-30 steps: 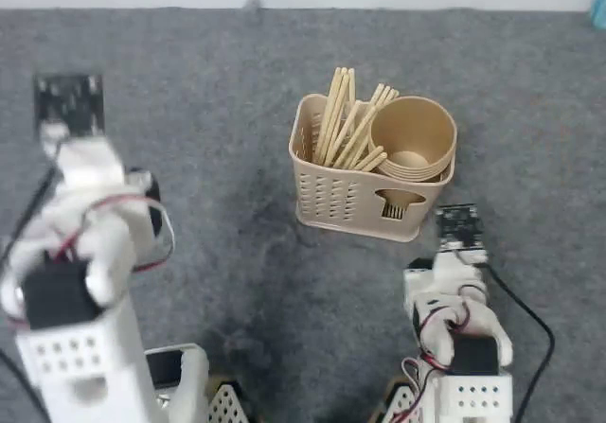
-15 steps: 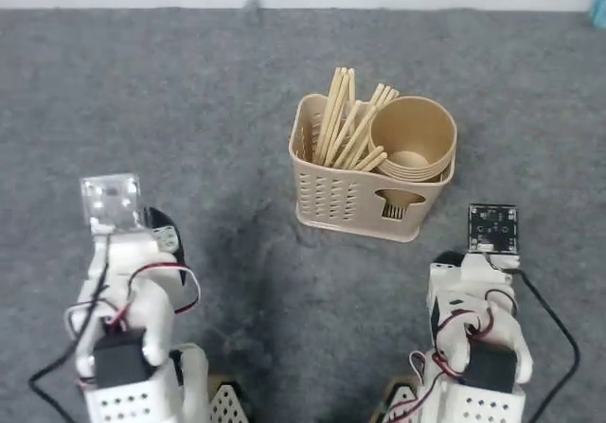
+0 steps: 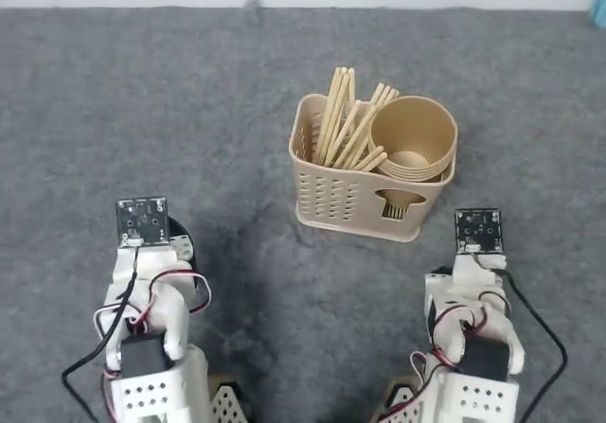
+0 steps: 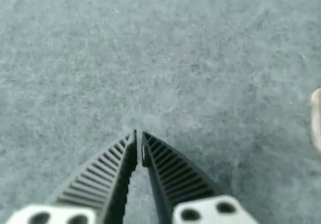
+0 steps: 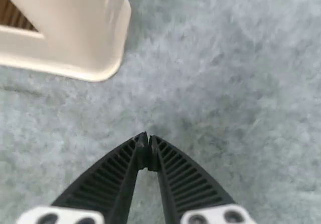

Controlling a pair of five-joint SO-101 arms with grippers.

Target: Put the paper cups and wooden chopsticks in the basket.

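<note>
The right end effector is hovering low over the grey bench, near the closest corner of the basket. That is where I am judging the main risk to be. A swing towards that corner could knock the light basket, shoving it along the bench or tipping it. The wooden chopsticks are leaning loosely and sticking up well above the rim, so a jolt could be sending some of them out. A low sweep could also be catching the fingertips on the rough bench covering.

The right end effector's jaws are meeting tip to tip, gripping nothing and touching nothing. The left end effector is likewise pressing closed with only a hairline gap between its jaws, holding nothing, and hanging over bare bench well apart from the basket.

Farther out, the basket is standing upright between the two arms and beyond them. The paper cups are sitting nested in its right half and the chopsticks in its left. The task is looking complete to me.
</note>
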